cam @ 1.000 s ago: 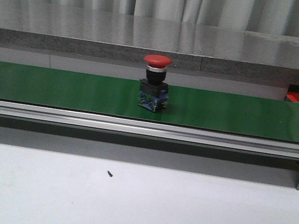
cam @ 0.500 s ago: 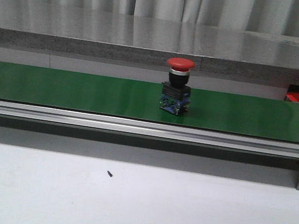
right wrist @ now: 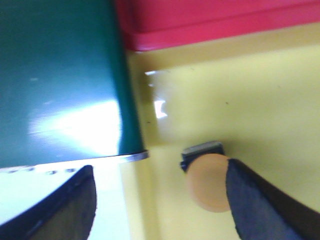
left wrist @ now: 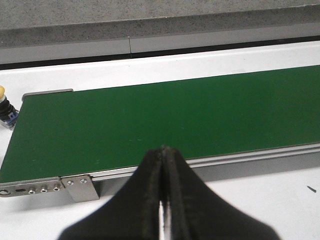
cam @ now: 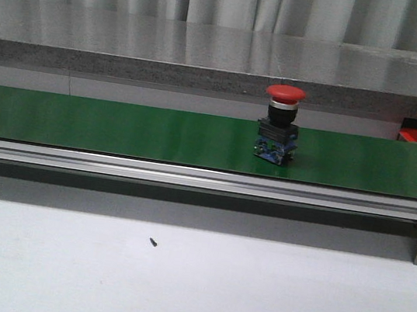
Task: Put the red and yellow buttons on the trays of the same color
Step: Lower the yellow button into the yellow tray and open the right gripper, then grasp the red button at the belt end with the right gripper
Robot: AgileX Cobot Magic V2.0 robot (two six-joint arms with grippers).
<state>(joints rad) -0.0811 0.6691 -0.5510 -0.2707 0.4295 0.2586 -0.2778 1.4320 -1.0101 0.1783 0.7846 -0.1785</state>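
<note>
**Red button carried rightward along the belt**

The red mushroom-head push button (cam: 280, 125) had ridden right on the green conveyor belt (cam: 118, 128). Left gripper (left wrist: 162, 150) pressed together; right gripper (right wrist: 157, 192) spread above the yellow tray (right wrist: 250, 100), a yellow-capped button (right wrist: 210, 181) between its fingers.

Button on the belt, a bit right of middle

From my front view the button (cam: 280, 125) stands upright on the belt (cam: 118, 127), rail (cam: 190, 177) in front, ledge (cam: 208, 54) behind; by my right claw (right wrist: 160, 200), another button (right wrist: 207, 182) sits in a tray (right wrist: 250, 110) off the belt's end.
</note>
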